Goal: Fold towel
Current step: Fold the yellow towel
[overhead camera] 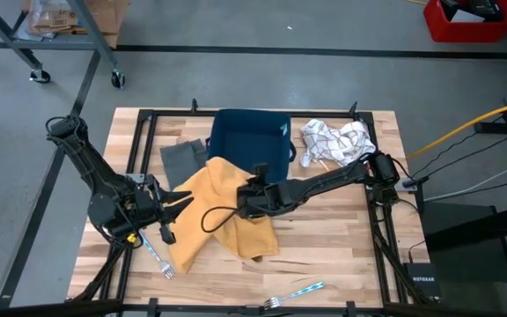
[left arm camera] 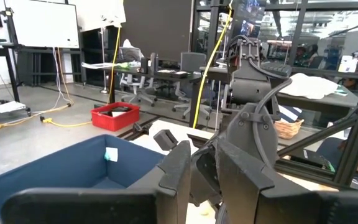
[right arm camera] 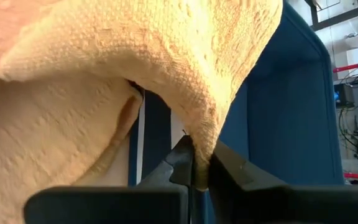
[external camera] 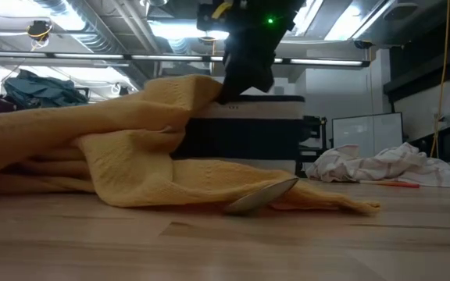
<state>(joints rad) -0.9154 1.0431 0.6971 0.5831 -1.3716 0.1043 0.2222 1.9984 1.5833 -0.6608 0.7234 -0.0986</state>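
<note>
Step in hand looks like the first fold, with a corner lifted; yellow towel point(overhead camera: 223, 207) lies rumpled mid-table, partly draped against the front of a dark blue bin point(overhead camera: 252, 139); right hand point(overhead camera: 255, 187) is clenched on a pinched peak of the cloth, which the right wrist view shows nipped between its fingertips point(right arm camera: 182, 163); left hand point(overhead camera: 176, 202) hovers high above the towel's left edge, fingers spread, holding nothing; next move, I'd judge, calls for carrying the raised corner across while the left pins or takes the opposite edge; cloth is bunched, so it needs flattening first; clutter nearby: fork point(overhead camera: 155, 251) touching the towel's lower left, second fork point(overhead camera: 296, 294) near the table's front edge, grey cloth point(overhead camera: 184, 158) beside the bin, white patterned rag point(overhead camera: 336, 141) at the right.
</note>
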